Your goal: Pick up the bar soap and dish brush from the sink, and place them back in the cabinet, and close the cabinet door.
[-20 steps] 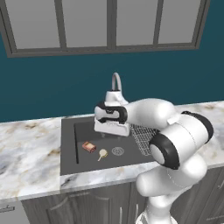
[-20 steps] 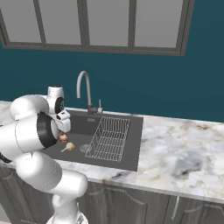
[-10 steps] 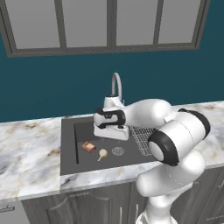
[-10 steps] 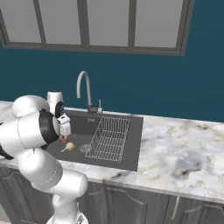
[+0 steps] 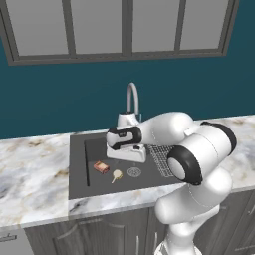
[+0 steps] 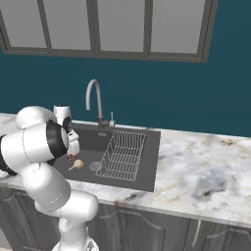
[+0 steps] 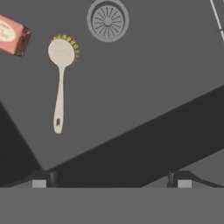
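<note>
The orange-red bar soap (image 5: 101,167) lies on the left part of the dark sink (image 5: 78,180) floor. The dish brush (image 5: 117,175) lies just right of it, and the round drain (image 5: 134,172) comes after that. My gripper (image 5: 127,160) hangs over the basin behind the brush, pointing down. Looking down from the hand, my gripper (image 7: 110,180) is open and holds nothing. There the dish brush (image 7: 59,78) lies ahead to the left, and the bar soap (image 7: 13,35) sits at the upper left edge. The cabinet and the cabinet door are out of view.
A wire dish rack (image 6: 122,154) fills the right half of the sink (image 6: 147,169). The silver gooseneck faucet (image 6: 95,98) rises behind the basin. Marble counter (image 5: 30,174) runs on both sides. A dark-framed window (image 5: 124,30) spans the wall above.
The hand has come down toward the sink floor, and the arm's elbow has swung a little. The gripper has stayed open. Soap and brush lie where they were.
</note>
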### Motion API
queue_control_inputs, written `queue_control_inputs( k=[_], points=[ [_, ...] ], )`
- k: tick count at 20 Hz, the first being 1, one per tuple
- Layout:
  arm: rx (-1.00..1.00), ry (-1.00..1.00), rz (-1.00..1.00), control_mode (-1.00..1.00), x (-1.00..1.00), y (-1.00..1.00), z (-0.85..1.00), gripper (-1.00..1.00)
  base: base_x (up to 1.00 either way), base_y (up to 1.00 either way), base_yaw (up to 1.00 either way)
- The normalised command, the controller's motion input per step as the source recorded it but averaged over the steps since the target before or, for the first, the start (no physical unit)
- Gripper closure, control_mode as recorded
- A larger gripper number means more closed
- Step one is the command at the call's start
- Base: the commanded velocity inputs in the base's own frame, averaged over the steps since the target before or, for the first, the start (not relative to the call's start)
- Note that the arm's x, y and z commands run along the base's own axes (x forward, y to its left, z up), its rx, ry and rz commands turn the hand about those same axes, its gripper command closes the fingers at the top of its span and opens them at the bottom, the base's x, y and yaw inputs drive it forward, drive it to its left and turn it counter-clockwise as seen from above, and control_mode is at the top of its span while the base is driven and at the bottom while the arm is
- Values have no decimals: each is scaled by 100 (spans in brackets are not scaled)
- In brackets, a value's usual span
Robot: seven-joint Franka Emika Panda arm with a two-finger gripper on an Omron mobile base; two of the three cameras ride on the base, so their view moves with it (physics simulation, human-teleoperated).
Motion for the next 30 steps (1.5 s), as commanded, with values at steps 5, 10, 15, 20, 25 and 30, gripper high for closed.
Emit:
queue_control_inputs(
  k=[5,10,15,20,25,30],
  points=[
    [0,0,0,-100,0,0,-11,-100,0,0,0],
    [0,0,0,-100,11,9,-14,-100,0,0,0],
    [0,0,0,-100,18,17,-14,-100,0,0,0],
    [0,0,0,-100,22,14,-14,-100,0,0,0],
    [0,0,0,-100,26,7,-13,-100,0,0,0],
    [0,0,0,-100,29,10,-13,-100,0,0,0]
  ],
)
